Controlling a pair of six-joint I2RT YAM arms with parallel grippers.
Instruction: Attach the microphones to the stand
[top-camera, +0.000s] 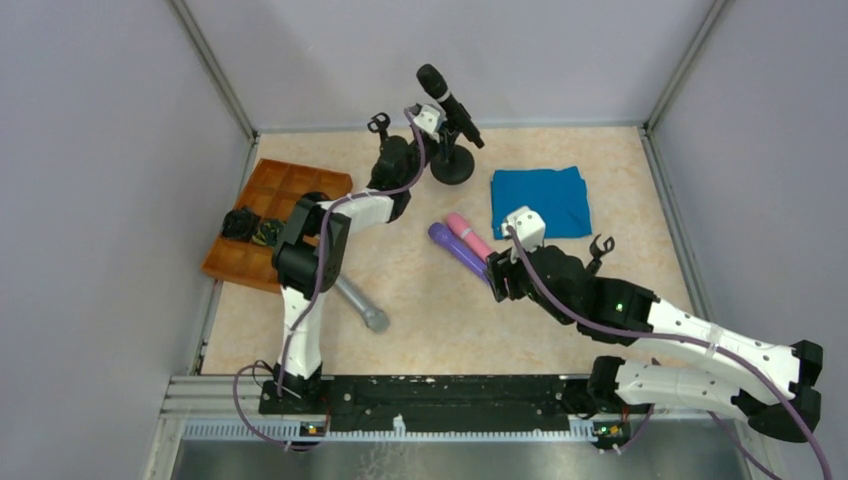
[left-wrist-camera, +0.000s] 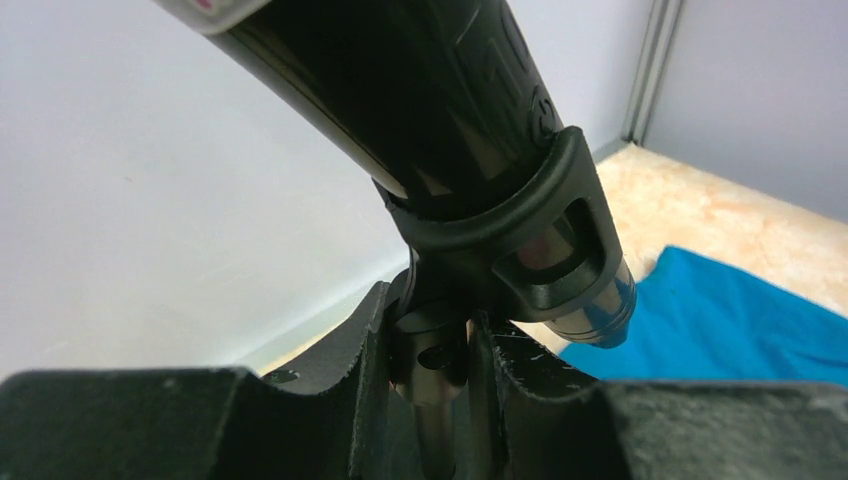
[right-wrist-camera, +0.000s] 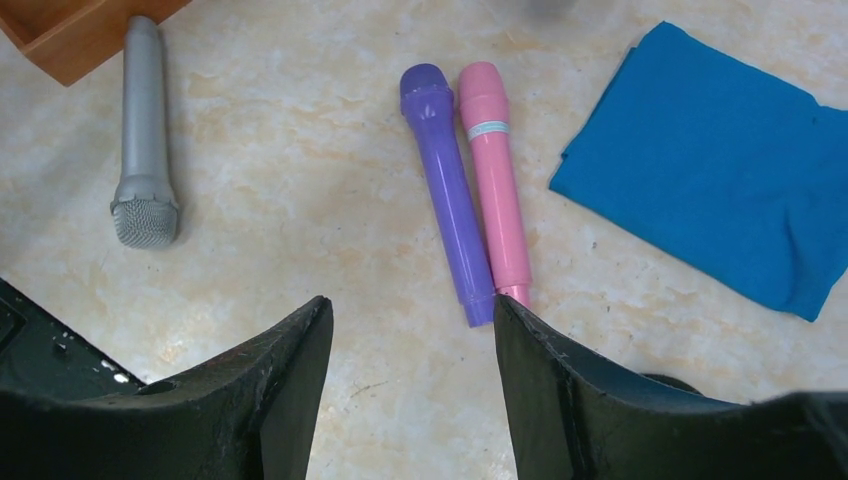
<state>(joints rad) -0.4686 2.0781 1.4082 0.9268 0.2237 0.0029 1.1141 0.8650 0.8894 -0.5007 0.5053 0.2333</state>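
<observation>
The black microphone (left-wrist-camera: 400, 90) has a smooth, glossy body and a round mesh head. It sits tilted in the matte plastic clip (left-wrist-camera: 545, 235) of the stand (top-camera: 452, 165), which rests on a round black base at the far side of the surface (top-camera: 420, 320). The left fingers (left-wrist-camera: 340, 370) are pressed together on the thin joint of the stand just under the clip and pinch it.

The surface is beige with a marble-like pattern. In its middle the purple microphone (right-wrist-camera: 447, 190) and the pink microphone (right-wrist-camera: 495, 190) lie side by side, touching. Both are of smooth plastic, and the pink one has a pale band near its head. The right fingers (right-wrist-camera: 290, 370) are spread and hold nothing; they hang over the surface just beside the tail ends of these two.

The silver-grey microphone (right-wrist-camera: 142, 130), with a metal mesh head, lies apart on the left, near an orange-brown tray (top-camera: 270, 200) with square compartments. In the top view the left arm partly covers it. A folded blue cloth (right-wrist-camera: 720, 160), soft and a little wrinkled, lies to the right of the pink one.
</observation>
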